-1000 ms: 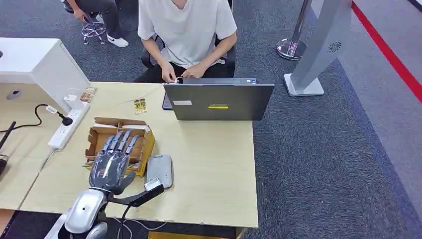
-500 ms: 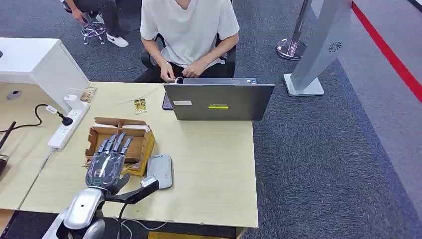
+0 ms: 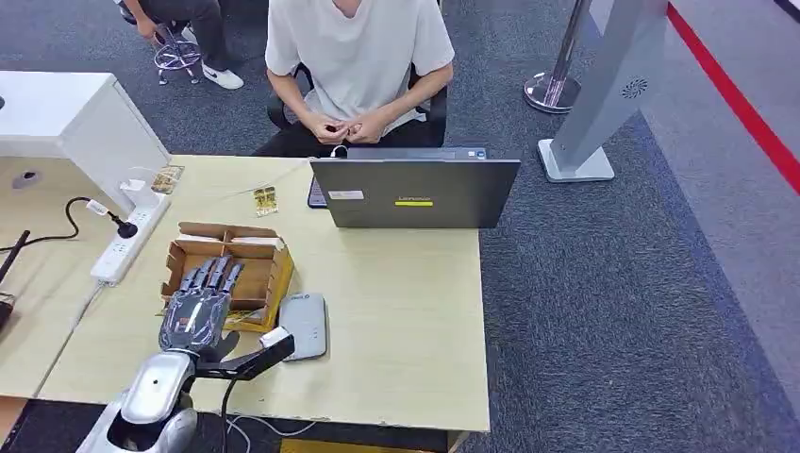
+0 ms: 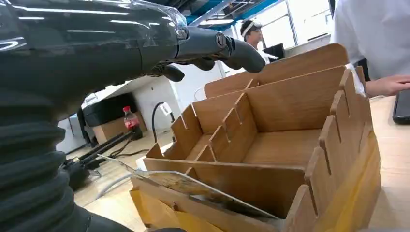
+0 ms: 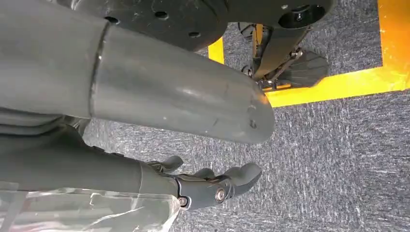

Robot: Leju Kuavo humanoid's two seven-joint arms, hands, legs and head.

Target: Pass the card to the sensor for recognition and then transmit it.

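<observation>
- Pale wood-grain table (image 3: 406, 311): near its left front corner sits a brown slotted cardboard box (image 3: 247, 260) with notched dividers.
- Glossy grey left hand (image 3: 198, 307) hovers over the box's near wall, fingers straight and slightly apart, holding nothing.
- A thin, shiny card (image 4: 193, 186) lies tilted against the box's near wall.
- A rounded grey sensor (image 3: 304, 324) lies flat just beside the box, towards the front edge.
- Right hand (image 5: 212, 186) hangs over speckled carpet, fingers loosely curled, empty.
</observation>
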